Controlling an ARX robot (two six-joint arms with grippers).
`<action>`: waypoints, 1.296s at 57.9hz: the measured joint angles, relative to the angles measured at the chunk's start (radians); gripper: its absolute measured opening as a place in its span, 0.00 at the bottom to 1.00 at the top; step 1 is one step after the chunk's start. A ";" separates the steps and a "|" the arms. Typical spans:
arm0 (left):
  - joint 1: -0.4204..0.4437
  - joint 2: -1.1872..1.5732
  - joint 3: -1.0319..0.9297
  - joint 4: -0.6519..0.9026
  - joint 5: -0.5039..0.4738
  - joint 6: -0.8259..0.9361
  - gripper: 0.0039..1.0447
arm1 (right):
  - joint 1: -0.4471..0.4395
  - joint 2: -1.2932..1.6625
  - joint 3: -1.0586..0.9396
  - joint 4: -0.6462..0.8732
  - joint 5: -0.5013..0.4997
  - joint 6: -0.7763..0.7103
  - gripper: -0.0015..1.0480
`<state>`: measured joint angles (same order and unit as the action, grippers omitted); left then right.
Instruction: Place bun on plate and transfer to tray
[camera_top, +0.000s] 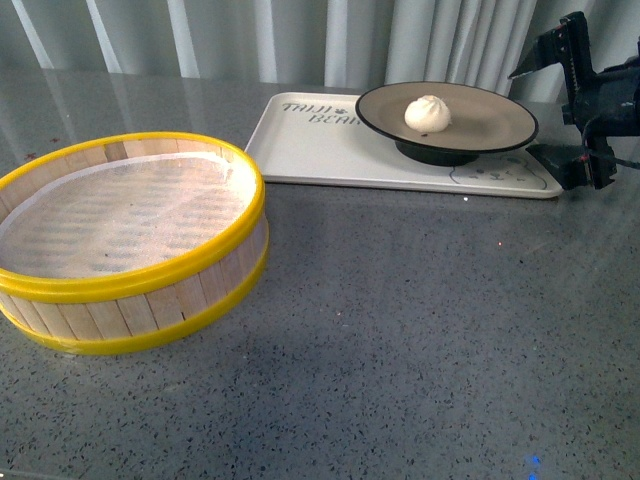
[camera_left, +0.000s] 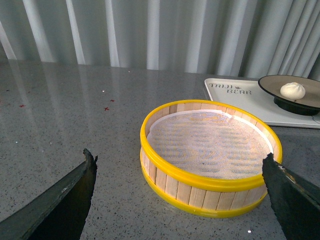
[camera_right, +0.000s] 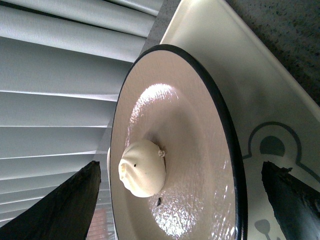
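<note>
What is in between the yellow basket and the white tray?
Nothing: only bare grey table shows between the basket and the tray, in the front view.

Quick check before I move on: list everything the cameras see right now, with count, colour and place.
bun: 1, white, on the plate
plate: 1, beige, black rim, on the tray
tray: 1, cream, far right of the table
steamer: 1, yellow-rimmed bamboo, near left, nothing in it
table: 1, grey speckled
curtain: white, behind the table
right gripper: 1, black, open, by the plate's right side
left gripper: 1, black, open, facing the steamer
</note>
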<state>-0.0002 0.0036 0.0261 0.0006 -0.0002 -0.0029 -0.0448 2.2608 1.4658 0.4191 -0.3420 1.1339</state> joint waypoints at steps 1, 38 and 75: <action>0.000 0.000 0.000 0.000 0.000 0.000 0.94 | 0.000 -0.003 -0.004 0.002 0.000 0.000 0.92; 0.000 0.000 0.000 0.000 0.000 0.000 0.94 | -0.087 -0.352 -0.339 -0.039 0.229 -0.105 0.92; 0.000 0.000 0.000 0.000 0.000 0.000 0.94 | -0.059 -1.283 -0.998 0.091 0.377 -1.115 0.74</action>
<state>-0.0002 0.0036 0.0261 0.0006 -0.0006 -0.0029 -0.1040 0.9779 0.4683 0.5098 0.0345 0.0193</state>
